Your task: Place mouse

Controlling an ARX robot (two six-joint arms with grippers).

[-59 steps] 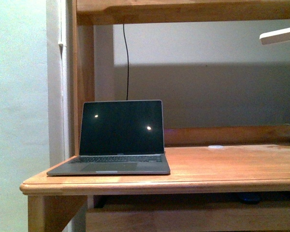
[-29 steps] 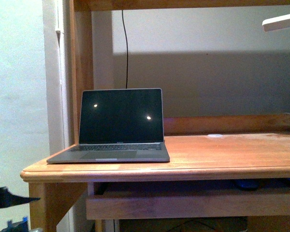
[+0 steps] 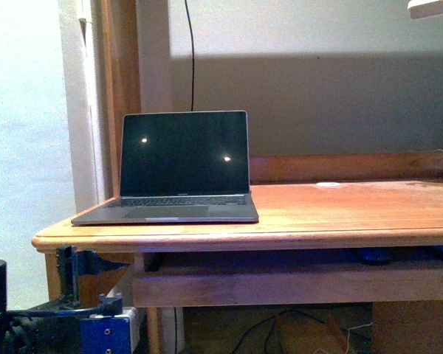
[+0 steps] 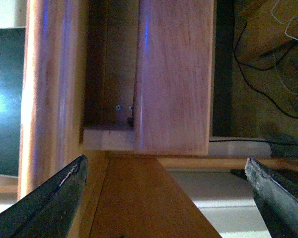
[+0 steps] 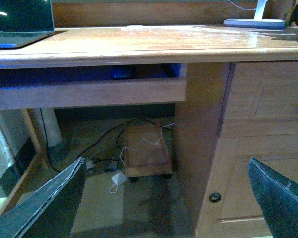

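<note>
W/ left gripper [image 4: 165, 166] & right gripper [image 5: 165, 166] both spread wide, holding nothing, the mouse [image 5: 123, 73] (prob. the dark lump just under the desk [image 3: 340, 214] top) sits in a tight slot, so a reach in may clip wood or skid off its dome.

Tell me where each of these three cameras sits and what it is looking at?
Front view: on the robot's body, facing the desk and open laptop; its left arm shows low at the side.
Left wrist view: on the left arm, close to the desk's edge; the open left gripper frames it.
Right wrist view: on the right arm, facing the desk's front and the floor below; the open right gripper frames it.
Shared: all three show the laptop and desk.
</note>
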